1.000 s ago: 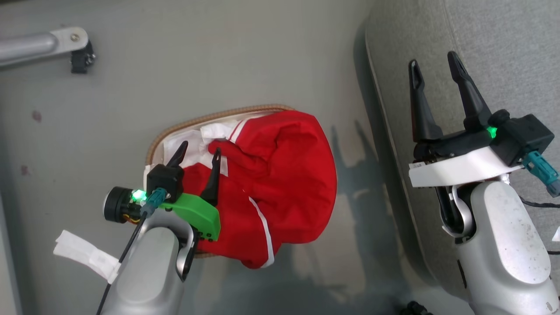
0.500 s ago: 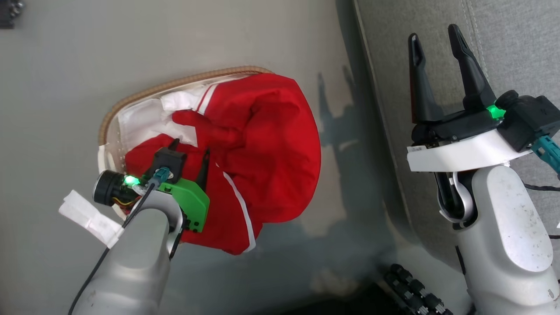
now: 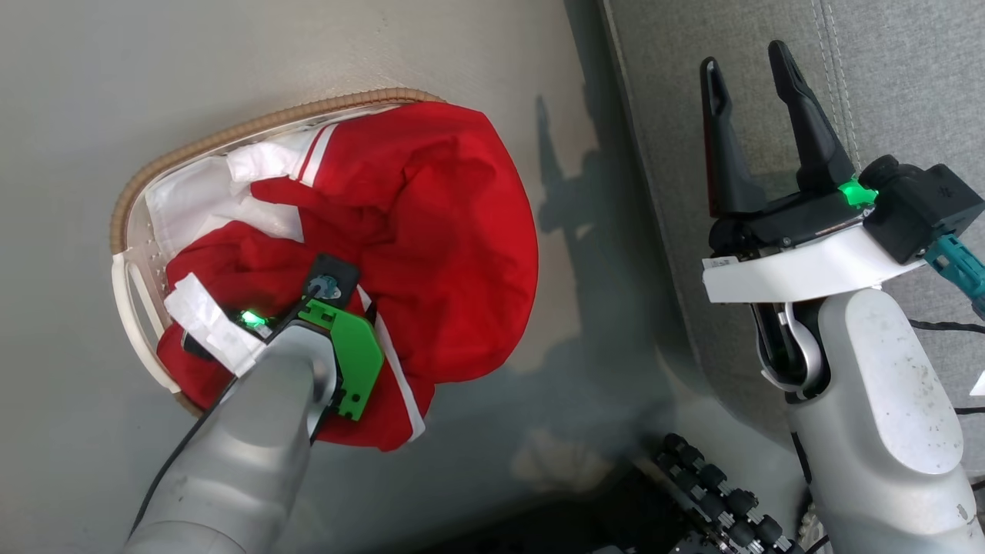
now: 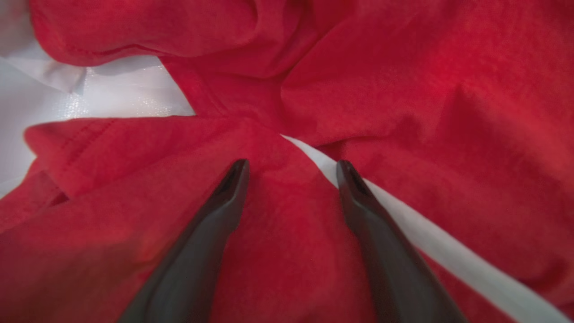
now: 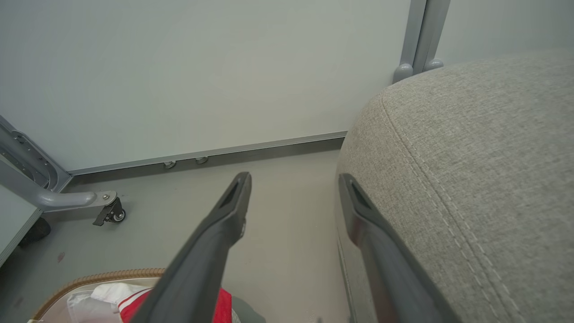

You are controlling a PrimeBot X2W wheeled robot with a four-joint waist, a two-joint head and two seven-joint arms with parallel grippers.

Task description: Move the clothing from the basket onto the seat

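Observation:
The red clothing with white stripes is heaped in the basket and spills over its right side onto the floor. My left arm points steeply down into the heap. In the left wrist view my left gripper is open, its fingertips against the red clothing, with a raised fold between them and a white stripe beside the right finger. My right gripper is open with nothing between its fingers, over the edge of the grey seat. The right wrist view shows my right gripper beside the seat.
A thin white sheet lies in the basket's far left part. The grey floor surrounds the basket. My base's black rollers sit at the bottom. A grey frame leg with a caster stands by the wall panel.
The head camera has shifted, so the basket sits higher and further left. My left gripper has tipped down and sunk into the red clothing. The right gripper stays open over the seat edge.

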